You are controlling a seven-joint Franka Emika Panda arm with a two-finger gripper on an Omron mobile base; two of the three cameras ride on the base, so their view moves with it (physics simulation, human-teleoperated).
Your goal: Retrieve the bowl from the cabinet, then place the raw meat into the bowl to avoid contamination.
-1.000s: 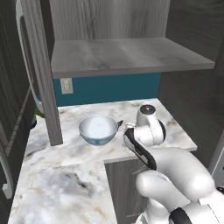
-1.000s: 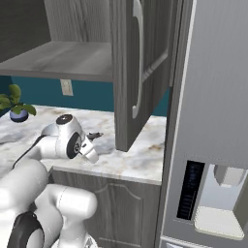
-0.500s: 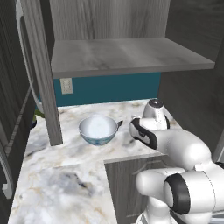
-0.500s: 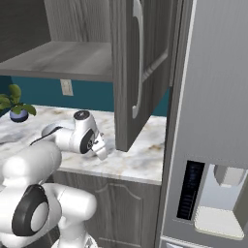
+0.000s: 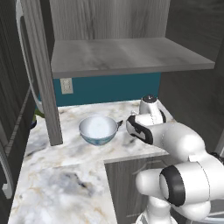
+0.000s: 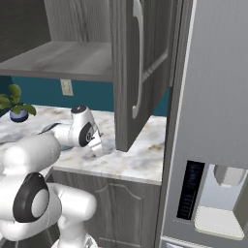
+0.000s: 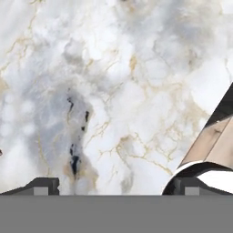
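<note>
Gripper (image 6: 98,147) low over the marble counter (image 5: 65,183), jaws spread wide, nothing between them, just bare marble beneath in the hand view. To its left sits the bowl (image 5: 98,129), upright on the counter, near the arm's wrist but apart from the fingers. Beyond, the cabinet (image 5: 127,57) stands with doors swung open.

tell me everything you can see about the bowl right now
The bowl is round and looks ceramic, white inside with a pale blue patterned outside. It sits upright on the marble counter, below the open cabinet's grey shelf and just right of the open cabinet door. It looks empty. The robot's arm is to its right; whether a small dark bit at the rim touches it is unclear.
</note>
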